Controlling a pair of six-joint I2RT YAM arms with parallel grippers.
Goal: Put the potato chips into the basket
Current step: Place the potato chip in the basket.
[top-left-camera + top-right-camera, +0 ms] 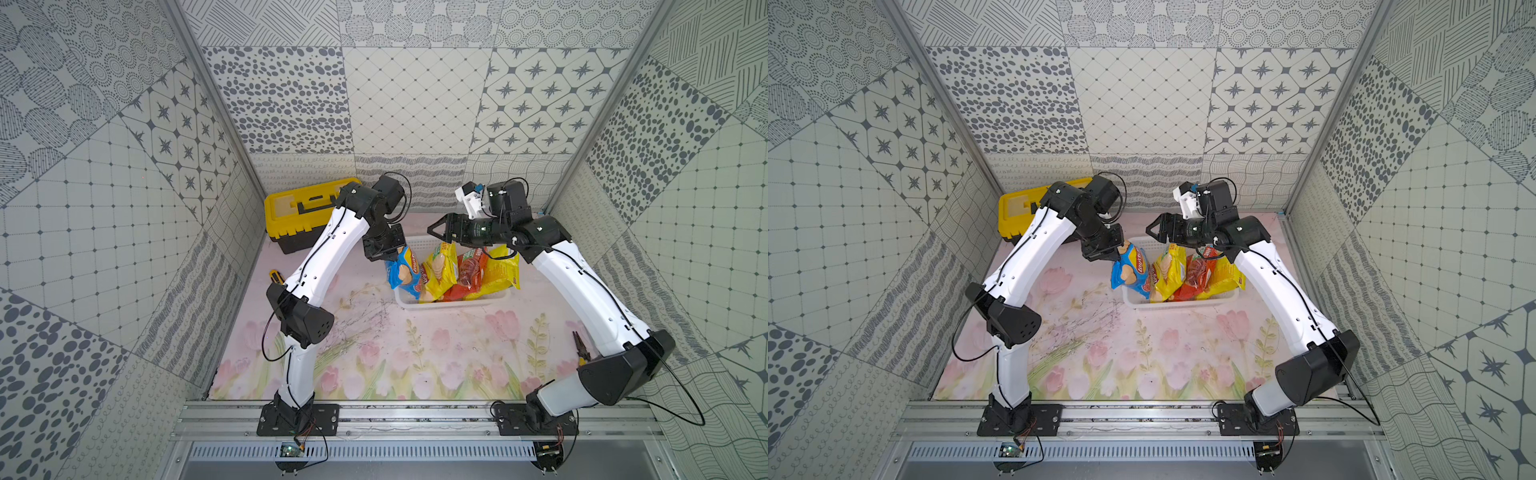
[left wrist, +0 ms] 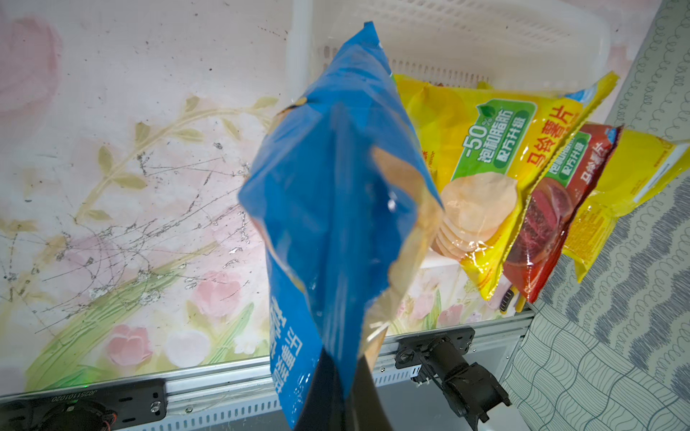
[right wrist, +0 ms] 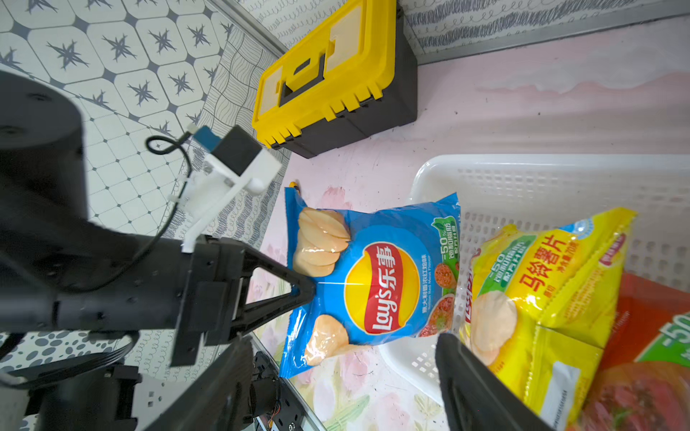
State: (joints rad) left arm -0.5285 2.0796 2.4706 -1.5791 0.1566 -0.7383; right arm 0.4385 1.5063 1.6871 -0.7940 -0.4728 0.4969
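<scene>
blue bag (image 3: 373, 283) | left fingers (image 3: 276, 269) pinch it | right fingers (image 3: 471, 377) spread, wrist view only

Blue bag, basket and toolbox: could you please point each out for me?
Blue bag (image 3: 381, 287): right wrist view, on its logo.
Basket (image 1: 453, 305): a top view, on its near rim.
Toolbox (image 3: 347, 87): right wrist view, on its yellow lid.

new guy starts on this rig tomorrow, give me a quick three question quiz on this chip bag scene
1. True or false: the left gripper is shut on the blue bag.
2. How many other bags rest in the basket? A one, B three, C four.
3. Fill in: the right gripper is ___ and holds ___.
Key: 1 true; 2 B; 3 open, nothing.
</scene>
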